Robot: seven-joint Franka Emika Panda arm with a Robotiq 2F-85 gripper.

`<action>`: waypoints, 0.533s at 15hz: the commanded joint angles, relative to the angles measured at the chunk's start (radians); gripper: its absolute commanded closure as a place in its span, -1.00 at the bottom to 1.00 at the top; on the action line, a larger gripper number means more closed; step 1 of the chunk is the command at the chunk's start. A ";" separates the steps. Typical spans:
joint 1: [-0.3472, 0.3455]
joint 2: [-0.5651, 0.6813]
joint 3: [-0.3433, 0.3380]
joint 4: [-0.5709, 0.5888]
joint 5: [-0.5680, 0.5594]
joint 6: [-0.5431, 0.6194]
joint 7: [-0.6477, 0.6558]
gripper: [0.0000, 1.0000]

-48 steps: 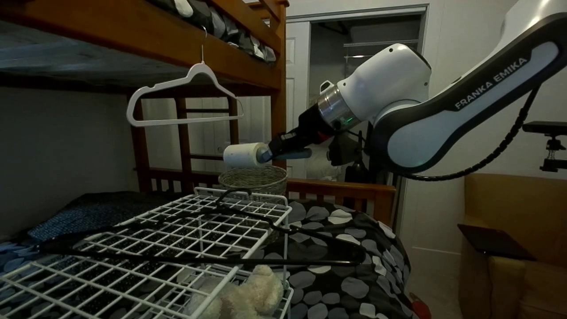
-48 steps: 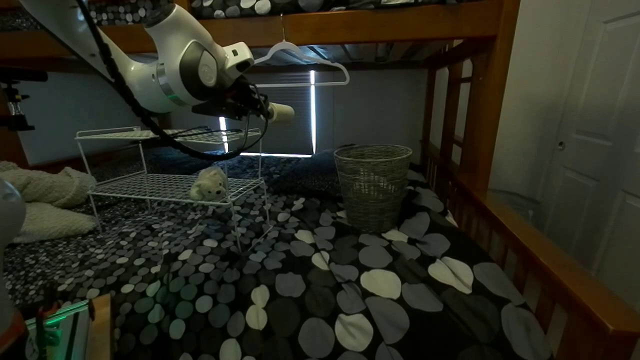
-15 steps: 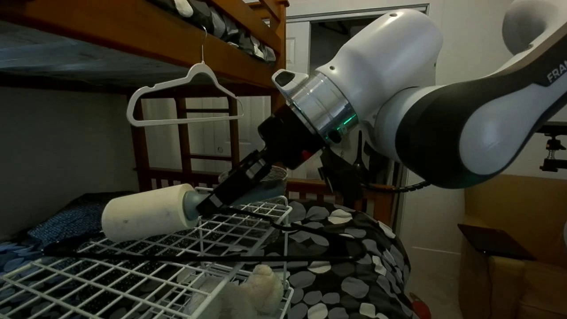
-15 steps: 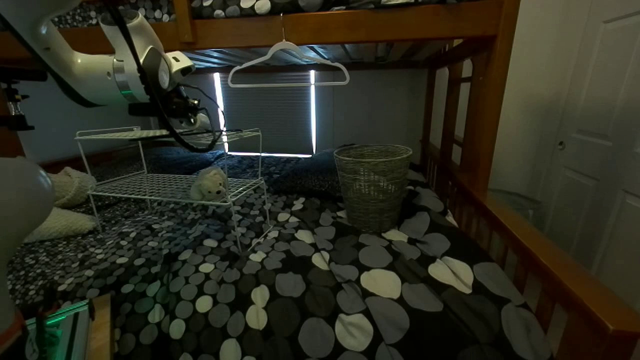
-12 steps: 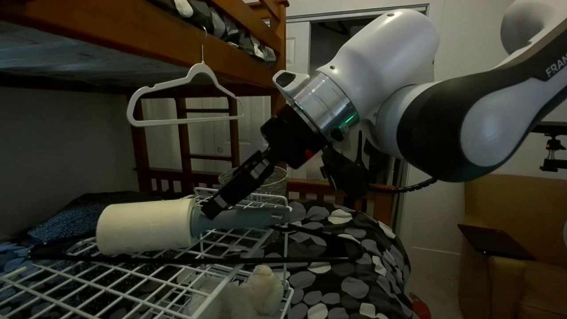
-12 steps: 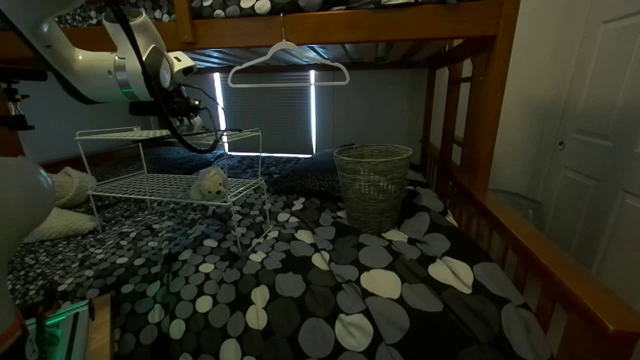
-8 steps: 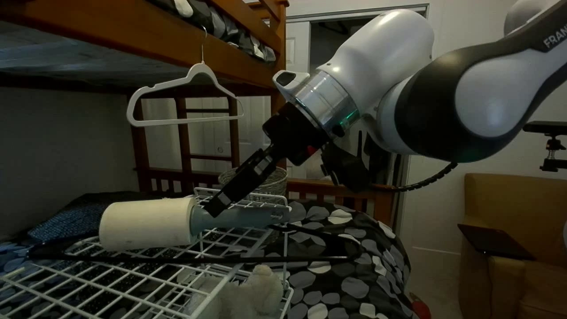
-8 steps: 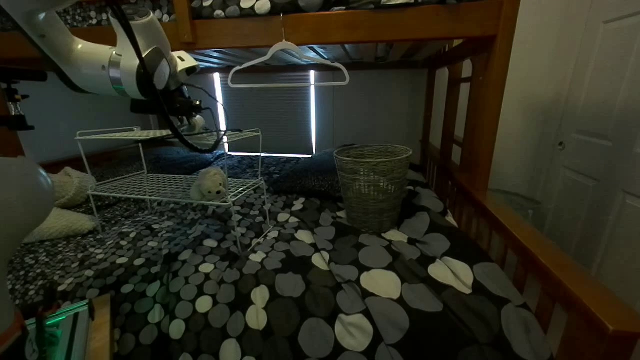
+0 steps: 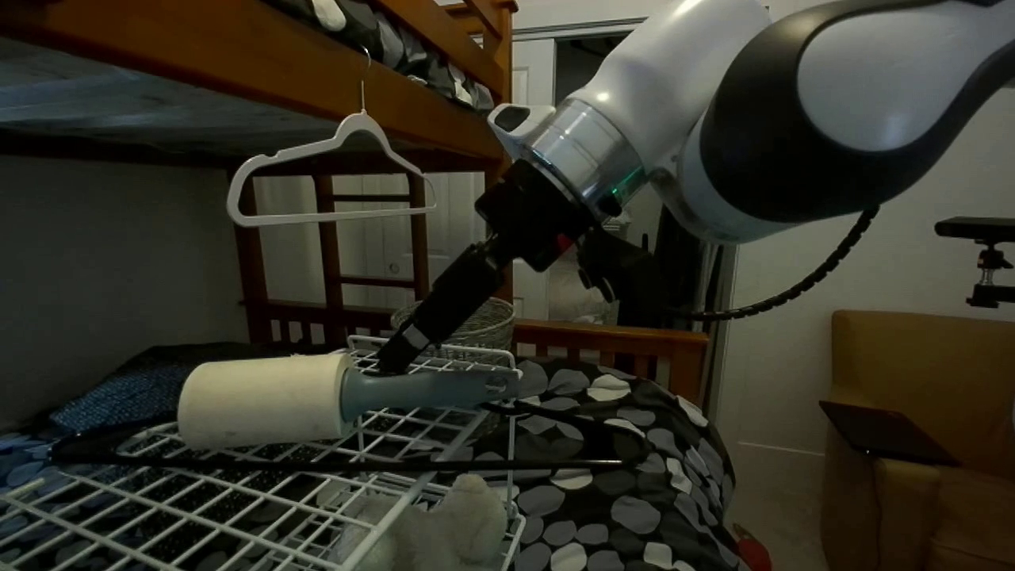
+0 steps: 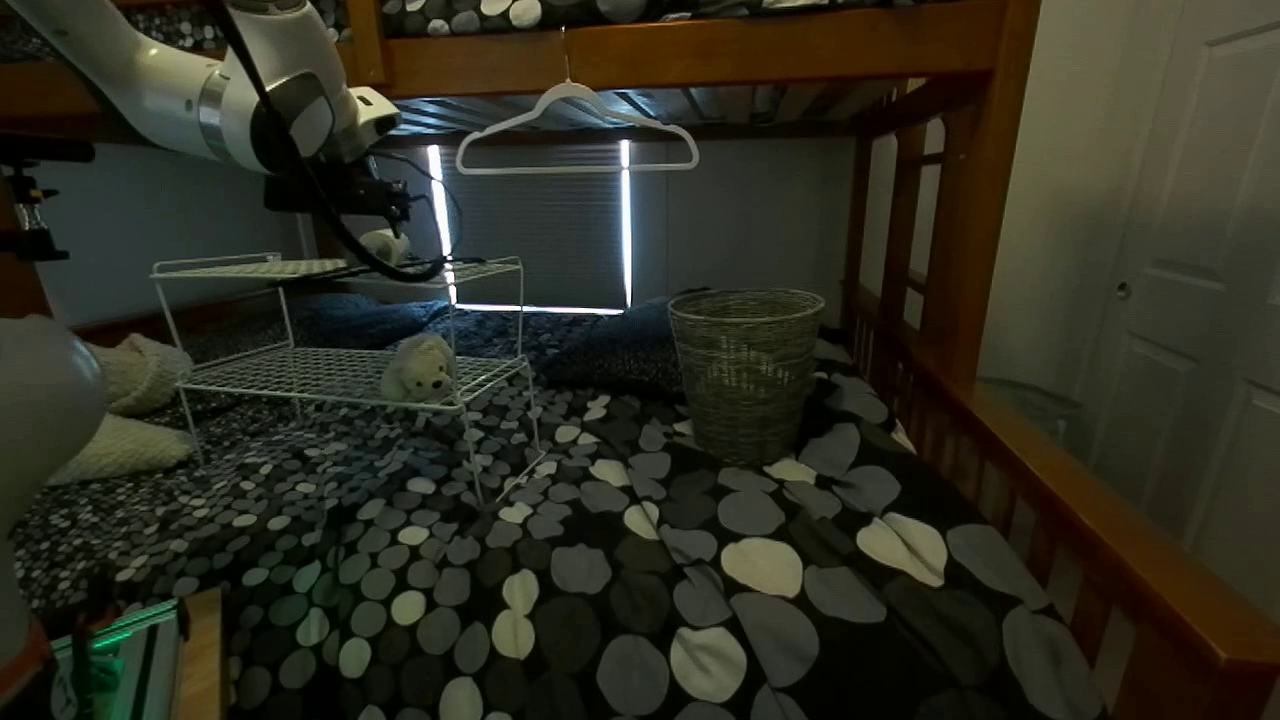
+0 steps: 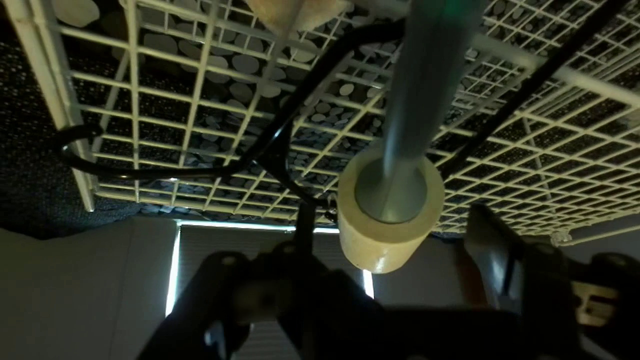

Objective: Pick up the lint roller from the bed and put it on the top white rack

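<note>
On the top white rack (image 9: 386, 527) lies the lint roller (image 9: 262, 400), its off-white roll toward the wall side and its grey-blue handle (image 9: 428, 390) pointing to the bed's foot. My gripper (image 9: 394, 366) is just above and behind the handle's neck, apart from it. From the wrist view, the fingers (image 11: 492, 240) are spread wide, with the lint roller (image 11: 377, 245) visible beyond the gap and its handle running up over the mesh. In an exterior view the cable partly hides the lint roller (image 10: 383, 245). The bed (image 10: 690, 600) spreads beneath the rack.
A black hanger (image 9: 547, 465) lies across the rack, partly under the roller. A white hanger (image 9: 325, 216) hangs from the upper bunk rail. A wicker basket (image 10: 745, 385) stands on the bed, and a stuffed bear (image 10: 420, 370) sits on the lower tier.
The gripper carried the lint roller over to the rack and let it go; the handle dropped level onto the mesh. Since then the jaws have opened and risen slightly while the roller stays put.
</note>
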 commanded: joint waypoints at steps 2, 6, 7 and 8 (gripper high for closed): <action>-0.198 -0.011 0.194 0.087 0.088 -0.292 -0.044 -1.00; -0.334 -0.048 0.321 0.205 0.193 -0.614 -0.105 -1.00; -0.384 -0.046 0.359 0.232 0.202 -0.668 -0.092 -1.00; -0.444 -0.041 0.402 0.265 0.183 -0.744 -0.061 -1.00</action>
